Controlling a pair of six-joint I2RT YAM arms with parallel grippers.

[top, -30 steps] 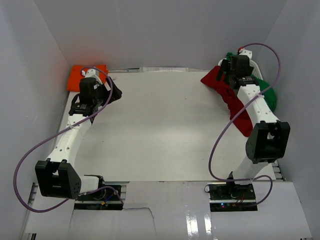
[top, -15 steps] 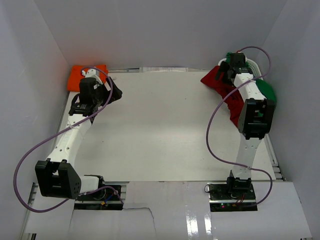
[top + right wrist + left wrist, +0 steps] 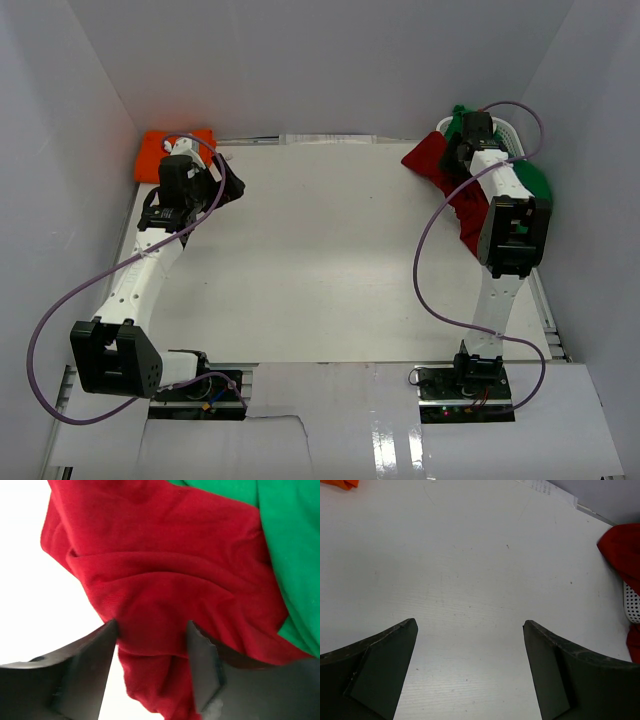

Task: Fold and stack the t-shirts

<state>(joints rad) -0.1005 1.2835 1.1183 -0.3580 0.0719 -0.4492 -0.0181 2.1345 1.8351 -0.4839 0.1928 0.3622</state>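
Note:
The dark red t-shirt (image 3: 462, 200) hangs crumpled out of the basket onto the table at the back right. It fills the right wrist view (image 3: 160, 565) and shows in the left wrist view (image 3: 622, 545). The green t-shirt (image 3: 538, 185) lies beside and under it, and shows in the right wrist view (image 3: 285, 535). My right gripper (image 3: 452, 152) (image 3: 152, 625) is open, its jaws on either side of a fold of red cloth. The orange t-shirt (image 3: 175, 152) lies folded at the back left. My left gripper (image 3: 228, 185) (image 3: 470, 625) is open and empty over bare table beside it.
A white lattice basket (image 3: 512, 135) stands in the back right corner under the red and green shirts; its edge shows in the left wrist view (image 3: 632, 602). White walls close in the table on the left, back and right. Purple cables loop from both arms.
My right arm has swung its elbow in and stretched toward the back right corner, bringing the gripper onto the red shirt. The left arm and the orange shirt have not moved.

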